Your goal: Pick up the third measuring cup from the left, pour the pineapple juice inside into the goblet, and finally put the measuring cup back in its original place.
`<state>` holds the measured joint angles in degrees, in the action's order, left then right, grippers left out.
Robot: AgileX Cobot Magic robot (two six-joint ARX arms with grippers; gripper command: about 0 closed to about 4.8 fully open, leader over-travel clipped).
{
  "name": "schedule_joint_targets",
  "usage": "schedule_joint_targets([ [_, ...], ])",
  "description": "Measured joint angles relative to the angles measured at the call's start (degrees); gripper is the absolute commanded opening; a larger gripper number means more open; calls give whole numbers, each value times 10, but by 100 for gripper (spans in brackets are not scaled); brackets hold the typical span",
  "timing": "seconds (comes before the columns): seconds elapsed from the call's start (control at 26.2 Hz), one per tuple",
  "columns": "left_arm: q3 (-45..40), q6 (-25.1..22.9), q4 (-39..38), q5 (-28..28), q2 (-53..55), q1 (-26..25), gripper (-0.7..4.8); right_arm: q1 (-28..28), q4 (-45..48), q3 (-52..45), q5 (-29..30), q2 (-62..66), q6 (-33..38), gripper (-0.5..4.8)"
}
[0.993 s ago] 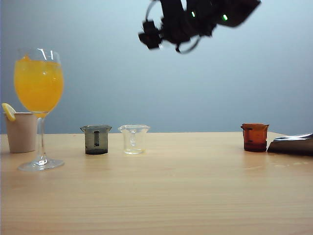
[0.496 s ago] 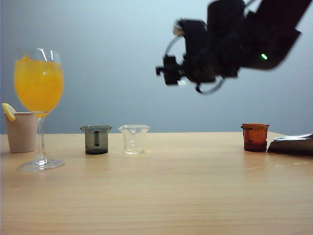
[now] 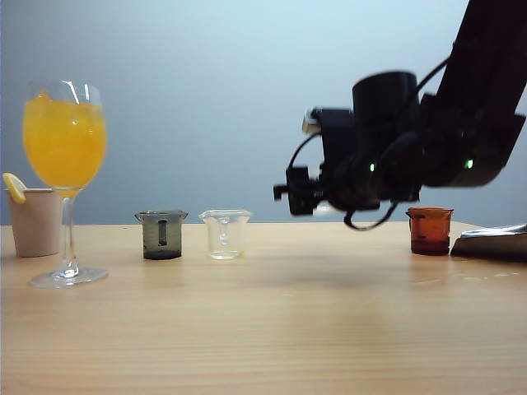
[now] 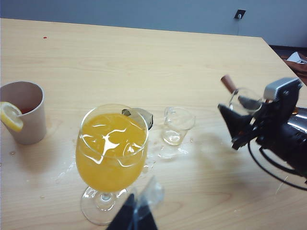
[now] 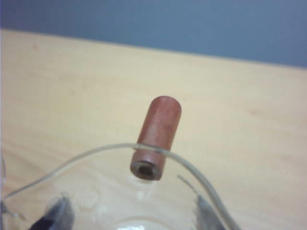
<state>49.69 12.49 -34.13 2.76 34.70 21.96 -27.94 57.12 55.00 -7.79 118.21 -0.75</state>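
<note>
Right wrist view shows the third measuring cup (image 5: pixel 144 201) clamped in the right claw (image 5: pixel 129 215), only its clear rim and reddish-brown handle in frame; its inside is cut off, so any pineapple juice is hidden. In the exterior view the cup is lost against the dark right claw (image 3: pixel 288 196), in the air right of the goblet (image 3: pixel 66 177), which stands on the bench (image 3: pixel 263 329) full of orange-yellow drink. Below the goblet, the left claw (image 4: pixel 136 213) is mostly cropped; it is shut and empty.
</note>
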Motion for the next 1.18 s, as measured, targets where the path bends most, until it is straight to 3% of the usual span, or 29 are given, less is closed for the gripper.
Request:
schedule_joint_targets([
  [0.69, 0, 0, 0, 0, 0, 0, -5, 0, 53, 26, 3, 84, 5, -1],
  [1.03, 0, 0, 0, 0, 4, 0, -5, 0, -3, 64, 14, 97, 5, 0],
  [1.18, 0, 0, 0, 0, 4, 0, -5, 0, -17, 65, 14, 97, 5, 183],
])
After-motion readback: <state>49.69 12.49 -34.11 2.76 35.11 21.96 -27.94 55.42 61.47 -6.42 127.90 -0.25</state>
